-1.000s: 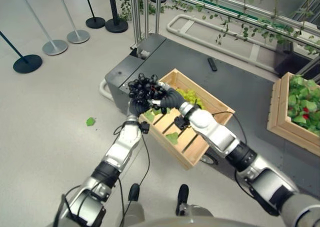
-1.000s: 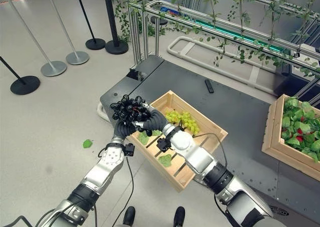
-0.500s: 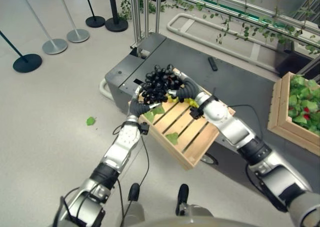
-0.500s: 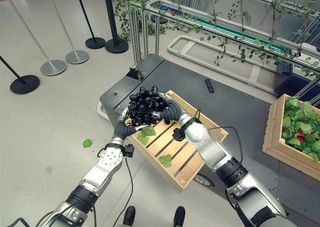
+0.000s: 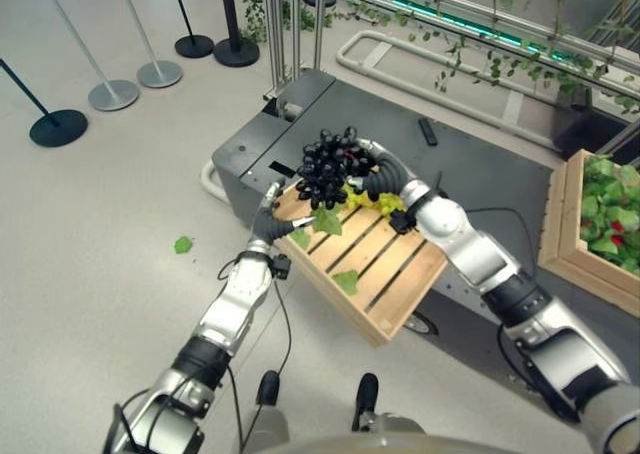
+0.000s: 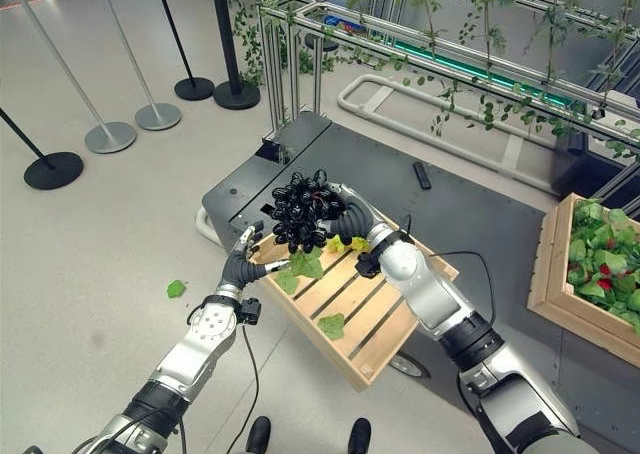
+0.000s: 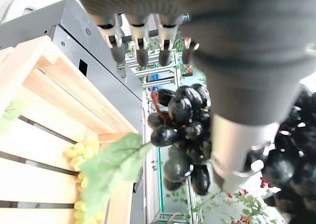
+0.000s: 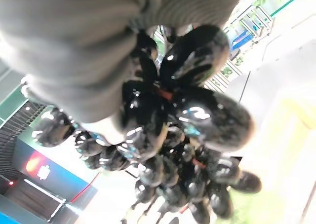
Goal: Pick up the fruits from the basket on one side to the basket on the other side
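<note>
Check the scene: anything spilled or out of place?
One green leaf lies loose on the floor, beyond the left side of the wooden crate. The black grapes hang above the crate in the right hand.

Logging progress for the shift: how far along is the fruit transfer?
Early. The right hand holds the black grapes above the slatted crate; the left hand is open beside them. The green grapes remain in that crate. The far crate holds greenery; no moved fruit discernible there.
</note>
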